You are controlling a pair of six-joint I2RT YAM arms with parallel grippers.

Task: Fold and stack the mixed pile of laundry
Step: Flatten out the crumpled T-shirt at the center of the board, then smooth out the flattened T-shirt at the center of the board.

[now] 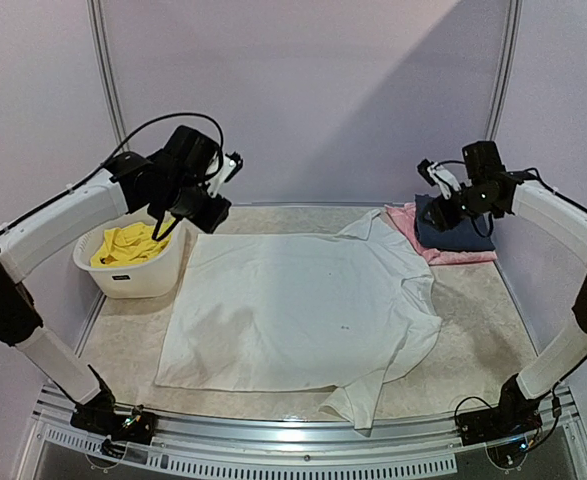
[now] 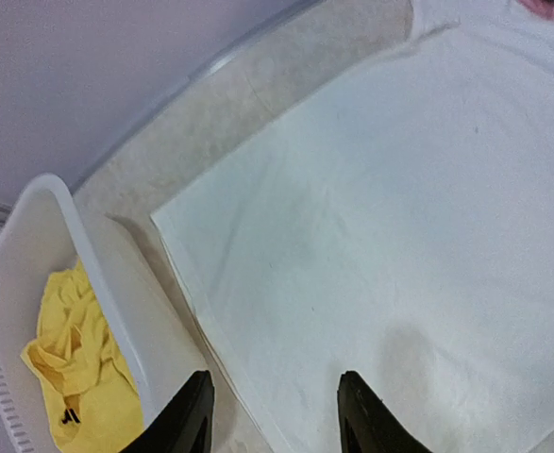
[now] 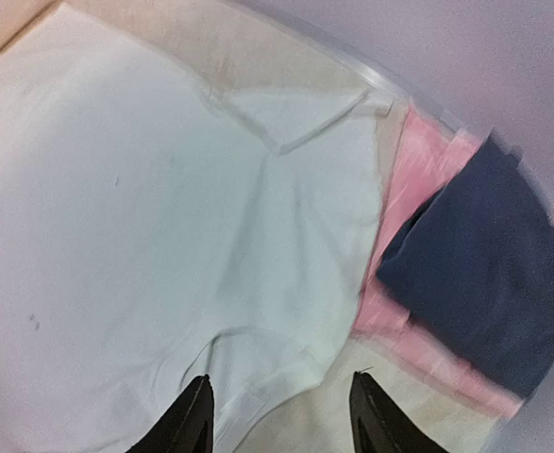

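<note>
The white T-shirt (image 1: pixel 303 305) is spread almost flat over the middle of the worktop (image 1: pixel 123 335), with its hem to the left and its collar end to the right. The yellow shorts (image 1: pixel 125 245) are bunched inside the white basket (image 1: pixel 138 275) at the left rear. A folded pink cloth (image 1: pixel 463 255) with a navy cloth (image 1: pixel 453 235) on top is set at the right rear, touching or just beside the shirt's shoulder.

The left fingers (image 2: pixel 187 420) are held apart over the shirt's far left corner, and nothing is gripped. The right fingers (image 3: pixel 193 415) are likewise parted and empty, above the shoulder area near the pink cloth.

Several faults can be expected from here. If only the top layer of the shirt is pinched, the two layers are likely to be pulled apart and the fold spoiled. If the two corners are lifted unevenly, the cloth is likely to be dragged askew. Because the shirt lies so close to the pink cloth, that edge could be caught along with it and the folded pair disturbed. The near sleeve lies close to the front edge of the worktop and could be drawn over it. The basket stands just beside the left arm's reach and could be knocked, and the crumpled shorts may be snagged on its rim when taken out.
</note>
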